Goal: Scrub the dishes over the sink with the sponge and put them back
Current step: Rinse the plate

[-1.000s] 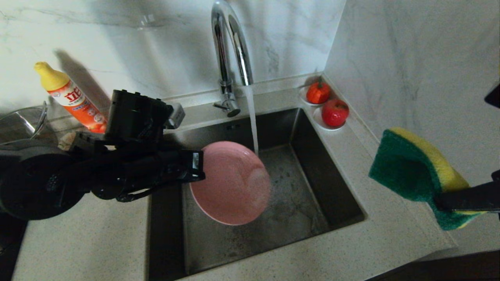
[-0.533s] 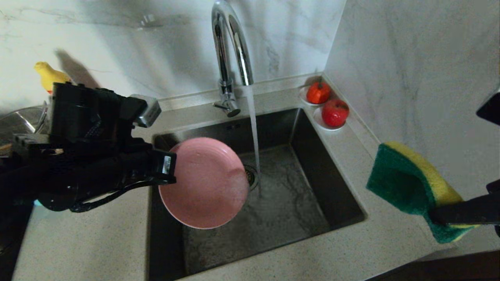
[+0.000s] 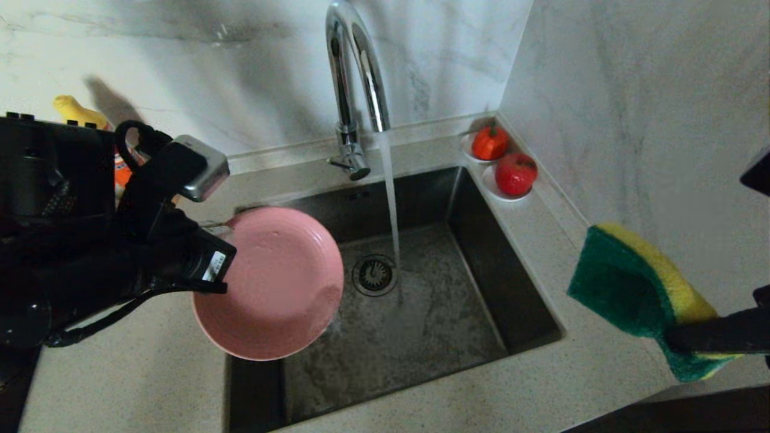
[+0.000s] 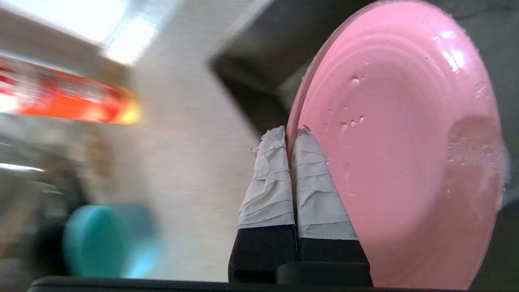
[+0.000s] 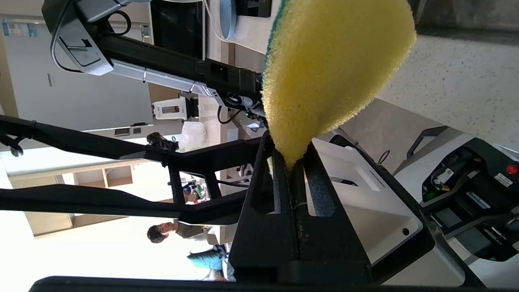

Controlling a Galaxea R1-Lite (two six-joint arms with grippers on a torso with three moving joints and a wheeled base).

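In the left gripper (image 3: pixel 224 264), pinched tight by its rim, is the plate (image 3: pixel 274 282), wet and beaded with drops, hanging over the left edge of the sink (image 3: pixel 511 282) and clear of the water running from the tap (image 3: pixel 352 78). Looks to me like the plate's scrub and rinse are done and it's on its way back to the counter on that arm's side, so roughly a third in. The bowl (image 4: pixel 103 239) is only a teal blur in the left wrist view, beyond that gripper's fingers (image 4: pixel 316 194) and away from the plate, and it looks not yet washed, though I can't say for sure. Spoon: can't find it anywhere.

Well off to the other side, the right gripper (image 3: pixel 677 334) is clamped on one end of the sponge (image 3: pixel 631 282), held up beside the sink, so the scrubbing tool is ready for the next dish.

Hard to read: the left arm hides most of the counter behind it, including most of the soap bottle (image 3: pixel 75 111), so I can't tell where the plate is meant to land
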